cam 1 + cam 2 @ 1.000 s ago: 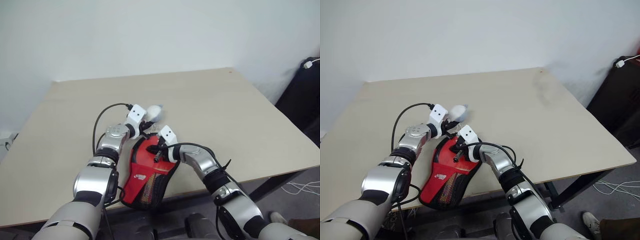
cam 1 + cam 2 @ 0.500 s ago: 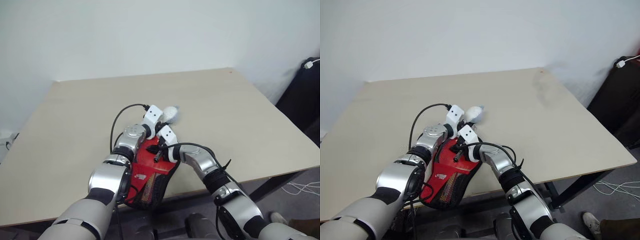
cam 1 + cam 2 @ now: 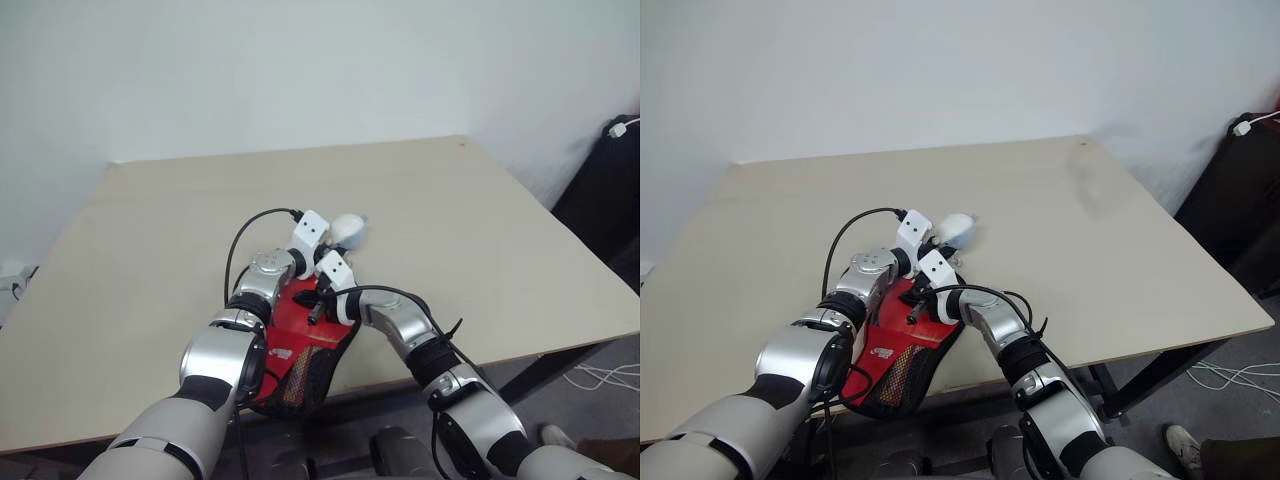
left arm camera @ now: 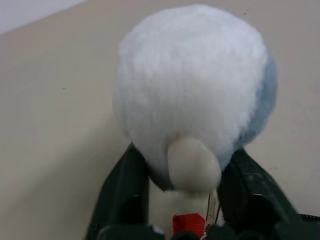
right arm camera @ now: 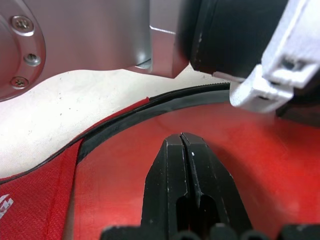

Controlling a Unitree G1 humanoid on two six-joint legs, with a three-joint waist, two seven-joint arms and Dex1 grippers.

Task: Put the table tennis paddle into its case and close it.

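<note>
On the beige table [image 3: 480,230], near its front edge, the red case [image 3: 300,345] lay flat, round end toward 12 o'clock, black mesh end hanging a bit over the edge at 6. White logo [image 3: 880,352] sat on the red fabric just above the mesh. Inside the right wrist view a smooth red face, likely the paddle [image 5: 125,165], showed within the case's black trim; could not tell how far in it sat.

Left gripper [image 4: 185,200] was at 12 o'clock of the case, just past its round end. Its two black fingers [image 4: 122,195] stood apart on either side of a fluffy white-blue ball [image 4: 195,95]. The ball sat between them on the table; whether they pressed it, could not tell.

Right gripper [image 5: 184,165] was over the round part of the case, at 6 o'clock of the left gripper and close beside its wrist. Jaws fully closed, tips together, nothing between them, right above the red face; contact unclear.

Ball [image 3: 348,228] was the farthest item from the front edge.
</note>
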